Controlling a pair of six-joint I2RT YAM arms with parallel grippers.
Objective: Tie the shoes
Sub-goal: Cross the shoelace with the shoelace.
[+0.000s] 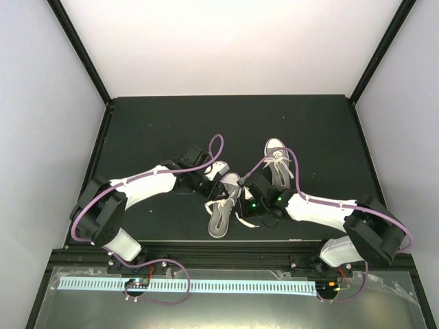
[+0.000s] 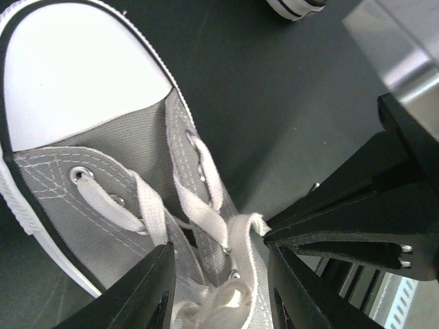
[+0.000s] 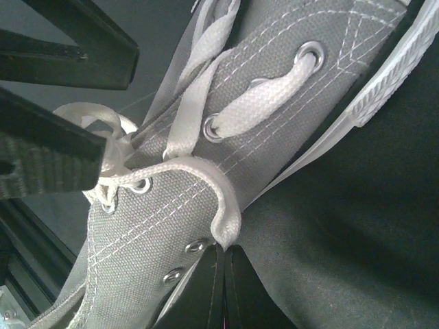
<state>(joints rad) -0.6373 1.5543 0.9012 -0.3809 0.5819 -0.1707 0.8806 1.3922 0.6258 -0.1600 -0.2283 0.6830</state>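
The left fingers [image 2: 147, 295] stand apart, one on each side of the laced throat of a small grey canvas low-top sneaker [image 2: 116, 171] with a white rubber toe cap and a white sole. The crossed white lace [image 2: 199, 212] and a bunched loop of it lie in the gap between these fingers, and neither finger visibly presses on it. The sneaker's toe cap lies out beyond the fingertips, and its sole rim runs past the outside of one finger. The right fingers [image 3: 202, 295] are closed tip against tip, pinching a loop of the white lace right at their tips, where it arches over the sneaker's side panel just beside the lower metal eyelets. From the right wrist view, the left fingers show as two dark bars above and to one side of the right fingertips, with the knotted bunch of lace between them and touching the nearer bar. Overhead, both pairs of fingers meet over the sneaker's laced middle from opposite sides, close together. Whether its sole sits flat on the dark surface [image 1: 151, 130] cannot be told. A second sneaker [image 1: 278, 161] of the same kind lies on the surface beyond the right fingers, near the first but apart from it, and neither pair of fingers touches it.
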